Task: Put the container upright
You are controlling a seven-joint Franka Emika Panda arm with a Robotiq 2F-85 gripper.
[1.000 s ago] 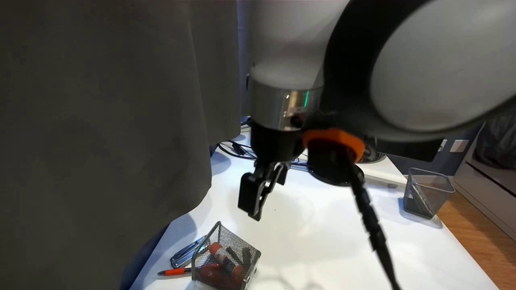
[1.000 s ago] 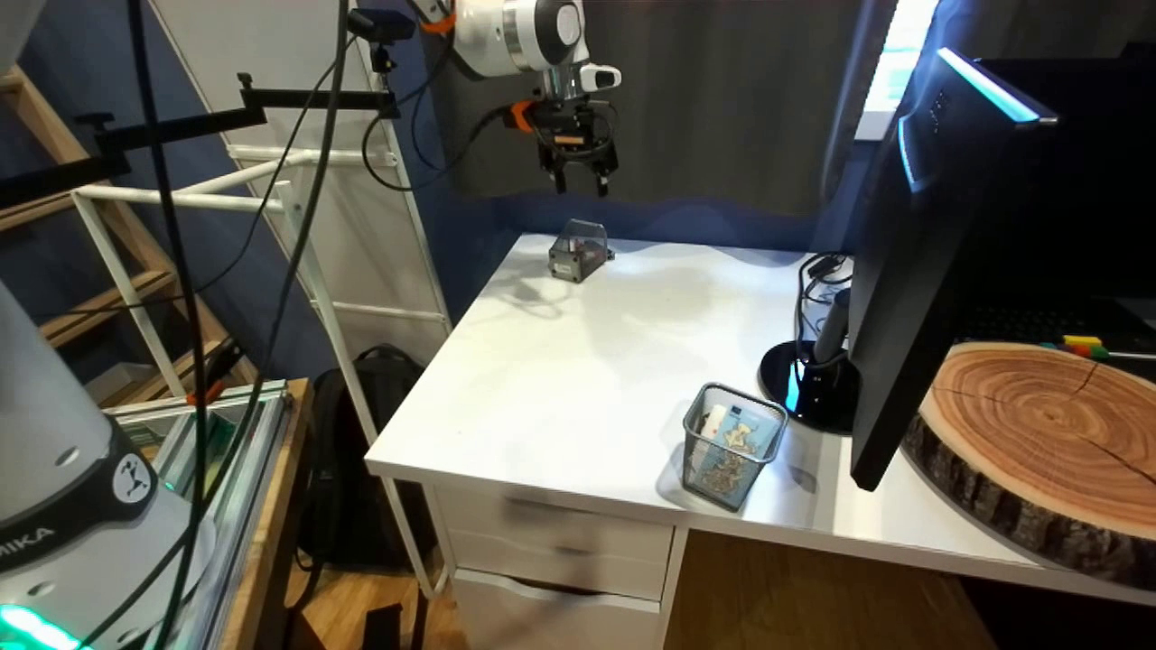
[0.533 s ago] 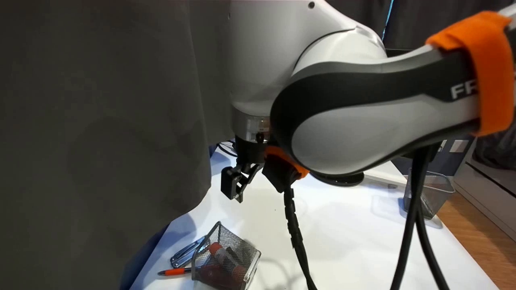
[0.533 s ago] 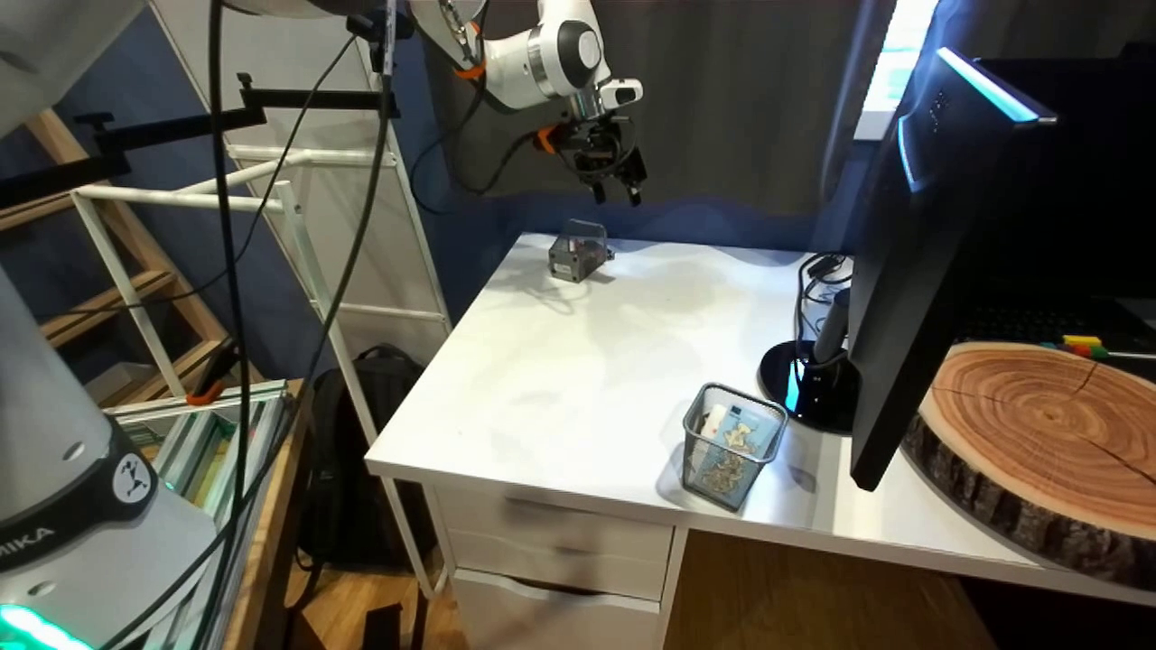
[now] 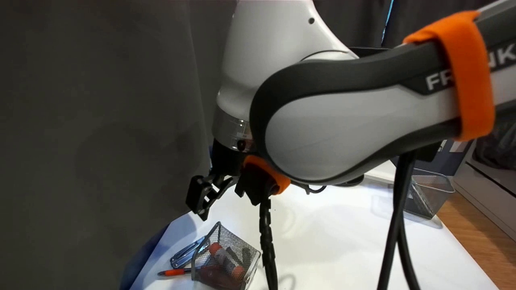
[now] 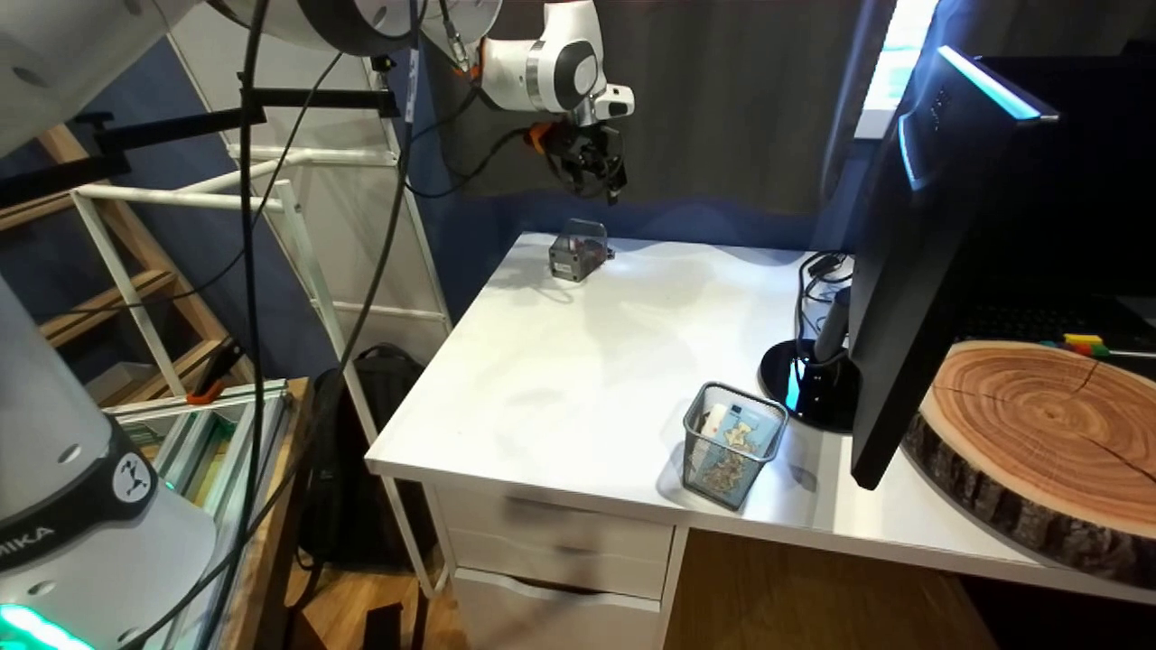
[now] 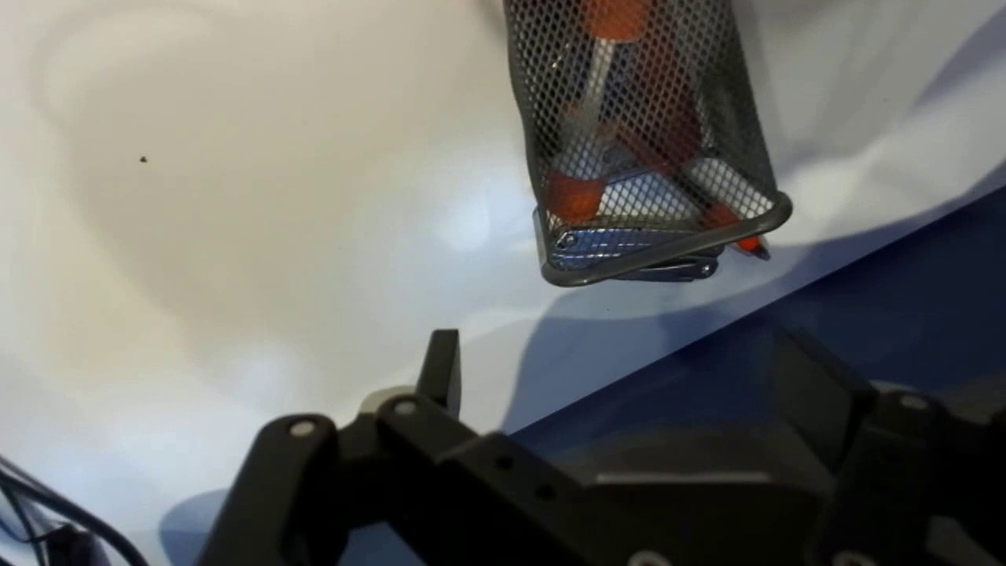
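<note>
The container, a small grey mesh pen cup, lies on its side near the desk's back edge, in both exterior views (image 5: 242,249) (image 6: 569,257) and at the top of the wrist view (image 7: 644,94). Its open end faces that edge. Orange-capped and red items show inside it. A silver folding tool (image 7: 668,271) and an orange-tipped pen (image 5: 174,272) lie at its mouth. My gripper (image 7: 619,346) is open and empty; its fingers stand wide apart. It is above the desk, behind the cup's open end and apart from it, also in both exterior views (image 5: 209,201) (image 6: 616,185).
A second mesh box (image 6: 736,460) holding a card stands upright at the desk's front edge. A black monitor (image 6: 957,253), cables (image 6: 817,298) and a wood slab (image 6: 1039,451) are on the right. A dark curtain (image 5: 100,121) hangs close behind the gripper.
The arm has swung toward the curtain and the cup's open end, and the gripper has turned so its fingers overlap in an exterior view. The cup has not moved.
</note>
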